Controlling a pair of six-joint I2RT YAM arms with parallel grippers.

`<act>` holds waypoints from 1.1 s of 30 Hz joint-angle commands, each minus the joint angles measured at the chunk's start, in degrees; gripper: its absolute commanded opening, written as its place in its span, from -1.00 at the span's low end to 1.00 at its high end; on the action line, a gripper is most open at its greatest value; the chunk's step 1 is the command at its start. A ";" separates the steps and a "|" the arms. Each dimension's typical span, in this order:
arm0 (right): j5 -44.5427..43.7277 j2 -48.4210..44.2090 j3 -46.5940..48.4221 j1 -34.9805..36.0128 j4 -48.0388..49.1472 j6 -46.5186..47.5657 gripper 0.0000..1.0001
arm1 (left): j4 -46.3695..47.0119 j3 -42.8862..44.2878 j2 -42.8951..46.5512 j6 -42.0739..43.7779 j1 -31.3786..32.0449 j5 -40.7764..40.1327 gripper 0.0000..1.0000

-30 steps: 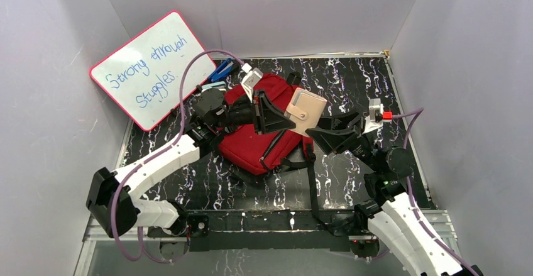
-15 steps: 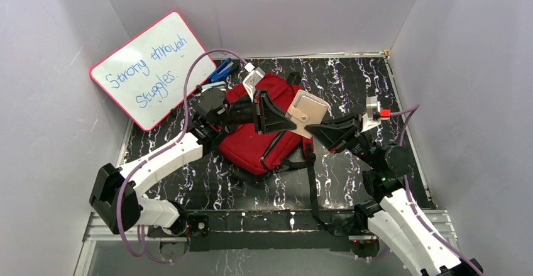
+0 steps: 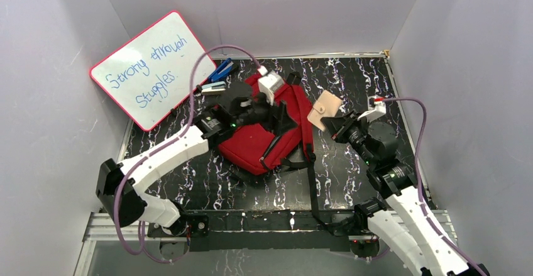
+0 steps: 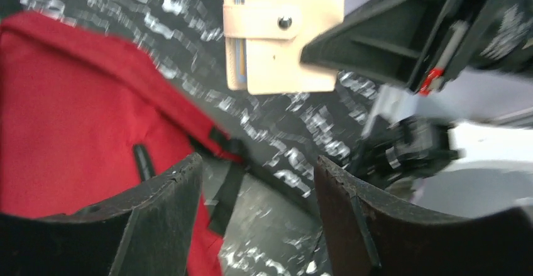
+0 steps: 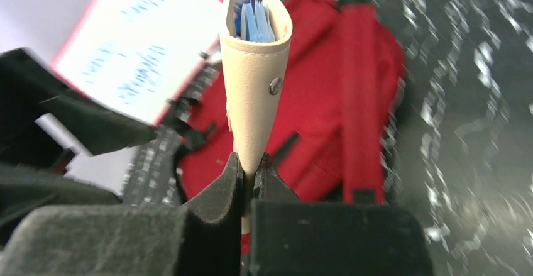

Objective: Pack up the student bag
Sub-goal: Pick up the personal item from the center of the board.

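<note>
The student bag [image 3: 254,143], dark red with black straps, lies flat in the middle of the black marbled table; it also shows as the red bag [image 4: 75,112] and the red bag [image 5: 327,100]. My left gripper [image 3: 288,116] hovers over the bag's right part, open with nothing between its fingers [image 4: 166,204]. A beige wallet [image 3: 325,109] with a snap button is held up in the air just right of the bag. My right gripper [image 5: 249,168] is shut on the lower edge of the wallet [image 5: 254,81]. From the left wrist, the wallet [image 4: 283,31] hangs apart from my left gripper [image 4: 258,175].
A pink-framed whiteboard [image 3: 149,68] with blue writing leans on the left wall. A blue object [image 3: 221,70] and a small white one [image 3: 214,87] lie beside it. Black bag straps [image 3: 311,175] trail toward the near edge. Grey walls enclose the table.
The left gripper opened, let go of the wallet and tipped downward. The right gripper shut on the wallet and carried it right, off the bag.
</note>
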State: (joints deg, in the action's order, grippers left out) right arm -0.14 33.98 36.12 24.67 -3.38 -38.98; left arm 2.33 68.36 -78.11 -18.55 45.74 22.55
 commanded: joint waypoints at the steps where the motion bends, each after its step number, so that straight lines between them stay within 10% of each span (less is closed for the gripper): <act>1: -7.38 0.77 0.80 -0.06 -10.73 0.37 -1.00 | -18.47 2.55 -4.34 13.10 6.92 -19.52 0.24; 14: -3.02 1.31 -4.17 -0.05 -7.05 -1.93 -1.00 | -21.56 4.73 -14.66 18.28 9.37 -40.34 -0.03; 28: -1.80 0.74 -5.13 -0.03 -7.49 -2.59 -1.00 | -20.96 6.90 -20.66 21.39 9.28 -39.35 -0.11; 33: -0.93 0.48 -5.13 -0.02 -8.05 -2.26 -1.00 | -20.77 7.77 -22.66 22.25 9.32 -40.52 -0.58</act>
State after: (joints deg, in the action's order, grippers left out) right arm -2.15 35.68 30.83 24.64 -14.68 -41.12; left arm -18.31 73.58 -100.16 2.52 55.13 -15.97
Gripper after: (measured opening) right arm 0.057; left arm 0.310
